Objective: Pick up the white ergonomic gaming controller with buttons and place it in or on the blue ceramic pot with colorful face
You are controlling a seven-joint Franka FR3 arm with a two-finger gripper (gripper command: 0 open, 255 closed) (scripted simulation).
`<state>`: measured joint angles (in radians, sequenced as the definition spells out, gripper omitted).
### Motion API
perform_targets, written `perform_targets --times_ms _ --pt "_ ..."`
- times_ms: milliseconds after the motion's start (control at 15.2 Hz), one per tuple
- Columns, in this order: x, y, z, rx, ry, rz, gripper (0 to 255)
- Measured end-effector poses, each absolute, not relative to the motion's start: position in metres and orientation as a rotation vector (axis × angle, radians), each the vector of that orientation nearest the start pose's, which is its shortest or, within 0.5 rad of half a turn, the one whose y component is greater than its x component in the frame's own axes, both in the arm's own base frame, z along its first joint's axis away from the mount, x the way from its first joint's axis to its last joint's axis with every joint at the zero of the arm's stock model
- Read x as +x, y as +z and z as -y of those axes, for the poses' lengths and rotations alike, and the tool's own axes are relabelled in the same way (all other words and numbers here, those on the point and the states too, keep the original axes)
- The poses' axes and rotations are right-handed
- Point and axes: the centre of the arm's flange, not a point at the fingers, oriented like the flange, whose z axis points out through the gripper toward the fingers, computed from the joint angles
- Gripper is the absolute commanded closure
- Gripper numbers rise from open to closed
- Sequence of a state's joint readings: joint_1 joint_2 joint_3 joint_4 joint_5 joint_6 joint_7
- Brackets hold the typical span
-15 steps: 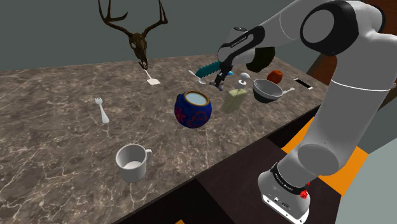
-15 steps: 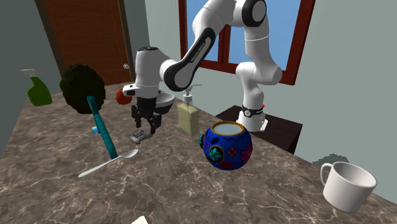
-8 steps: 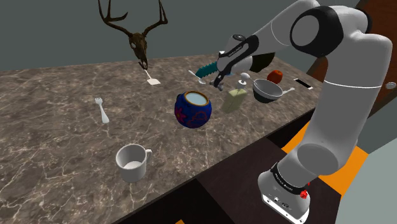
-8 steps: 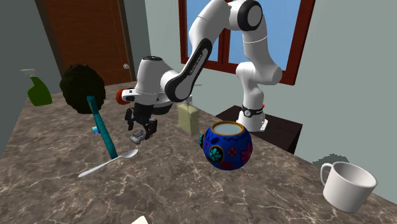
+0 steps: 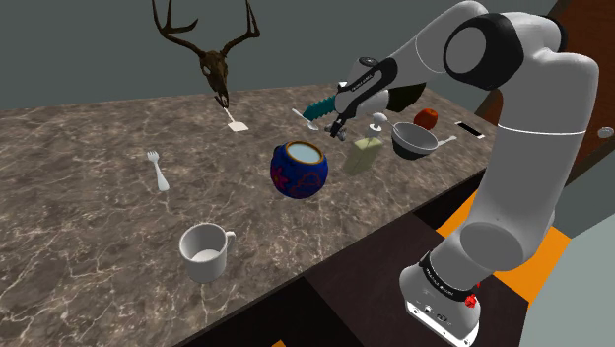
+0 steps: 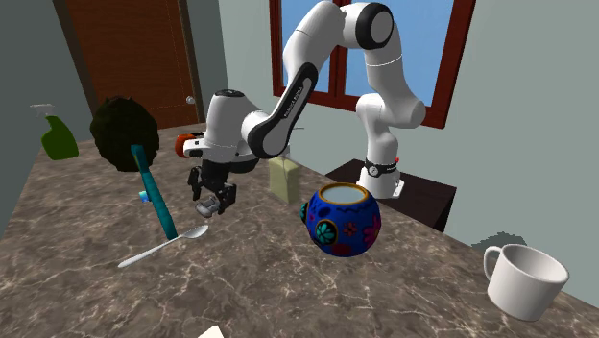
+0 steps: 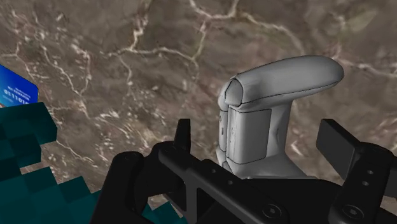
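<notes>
My gripper is open over a grey-white gaming controller that lies on the marble table. In the shoulder view the gripper hangs behind the pot and to its right. The wrist view has the controller with its rounded handle sticking out ahead of the gripper, marble beneath. The blue round pot with colourful patterns stands upright with its mouth open. It is to the right of the gripper in the second exterior view, where the pot is about an arm's width away.
A teal blocky sword and a spoon lie close beside the gripper. A soap dispenser and a dark bowl stand near the pot. A white mug, a fork and a deer skull lie farther off.
The gripper, still open over the controller, has shifted slightly toward the second exterior view's left and tilted as the arm's wrist swung. The pot has not moved.
</notes>
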<state>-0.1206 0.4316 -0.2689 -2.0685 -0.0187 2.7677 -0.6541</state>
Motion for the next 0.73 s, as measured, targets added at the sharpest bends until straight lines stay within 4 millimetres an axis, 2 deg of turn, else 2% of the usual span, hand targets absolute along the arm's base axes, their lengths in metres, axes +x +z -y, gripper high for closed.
perform_targets --times_ms 66,132,726 --pt "0.5736 0.2562 0.2281 -3.325 -0.316 0.537 0" --pt "0.5736 0.2562 0.2281 -3.325 -0.316 0.537 255" --pt "0.5737 0.2563 0.2282 -3.325 -0.316 0.537 255"
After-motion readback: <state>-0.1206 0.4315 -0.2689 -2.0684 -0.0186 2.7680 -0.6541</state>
